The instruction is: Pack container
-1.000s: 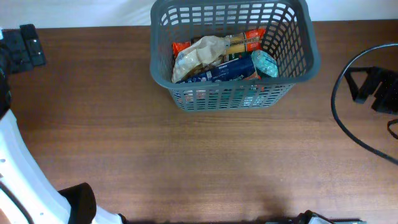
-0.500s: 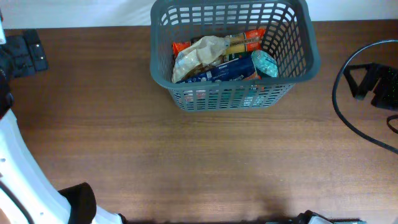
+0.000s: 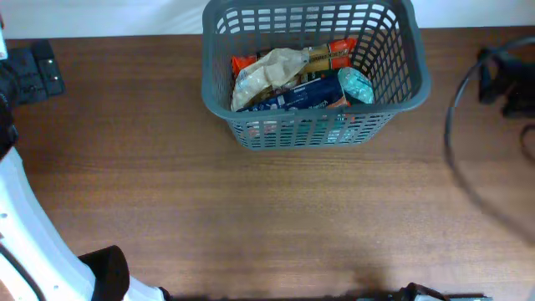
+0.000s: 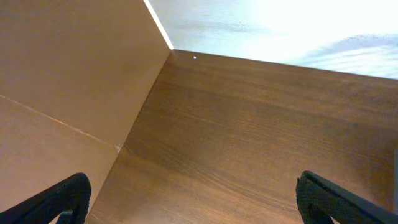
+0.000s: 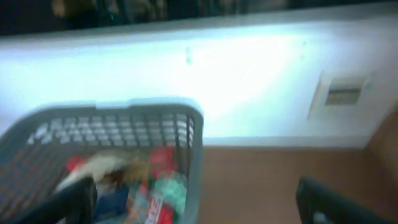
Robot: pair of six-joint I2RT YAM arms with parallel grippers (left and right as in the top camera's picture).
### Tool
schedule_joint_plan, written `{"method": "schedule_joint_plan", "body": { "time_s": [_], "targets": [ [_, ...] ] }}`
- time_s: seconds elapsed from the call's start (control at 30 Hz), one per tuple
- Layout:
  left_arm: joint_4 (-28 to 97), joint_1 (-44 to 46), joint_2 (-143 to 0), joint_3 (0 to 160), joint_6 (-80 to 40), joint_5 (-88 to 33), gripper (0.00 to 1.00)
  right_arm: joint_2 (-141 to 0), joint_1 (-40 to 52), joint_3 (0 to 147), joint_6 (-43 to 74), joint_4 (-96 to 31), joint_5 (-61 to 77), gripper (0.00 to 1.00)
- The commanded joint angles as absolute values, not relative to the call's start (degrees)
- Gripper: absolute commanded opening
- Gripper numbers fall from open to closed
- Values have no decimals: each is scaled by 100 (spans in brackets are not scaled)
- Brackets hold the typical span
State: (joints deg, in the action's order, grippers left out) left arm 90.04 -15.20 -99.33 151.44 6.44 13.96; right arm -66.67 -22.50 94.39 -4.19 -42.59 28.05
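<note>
The right end effector (image 5: 196, 202) has its two fingers spread wide with nothing between them. Its wrist view is smeared by motion. From overhead it has swung towards the far right corner of the desk (image 3: 267, 217) in the last half second, dragging its cable (image 3: 448, 134) into a blurred arc. It now looks across at the dark grey shopping basket (image 3: 311, 130), which sits low and left in its view, with the pale wall (image 5: 249, 81) behind. The left end effector (image 4: 193, 199) also has its fingers apart and empty. It hangs over bare wood at the far left edge, well apart from the basket, and has barely moved over the same span. The basket stands at the far middle of the desk and has not shifted. Its load is unchanged too: a crumpled pale bag (image 3: 272, 71) lies on a blue packet (image 3: 301, 97), a teal packet (image 3: 355, 84) sits at the right end, and an orange packet (image 3: 336, 50) lies along the back. No loose packet shows on the desk in any view. With both arms empty and the right one pulling away, the packing looks finished or very nearly so. The current motion reads as a retreat from the basket, not a reach for another item.
</note>
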Motion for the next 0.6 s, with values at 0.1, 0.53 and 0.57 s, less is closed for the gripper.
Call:
{"method": "schedule_joint_plan", "body": {
  "time_s": [0.1, 0.53, 0.57],
  "targets": [
    [9019, -1555, -9939, 15137, 585, 1376, 99, -4036, -1271, 6405, -405, -2078, 1999, 99],
    [9139, -1555, -9939, 15137, 582, 1376, 99, -379, -1120, 2154, -384, -1811, 2655, 99],
    [9139, -1555, -9939, 15137, 582, 1376, 99, -272, -1120, 1959, -386, -1813, 2628, 99]
  ]
}}
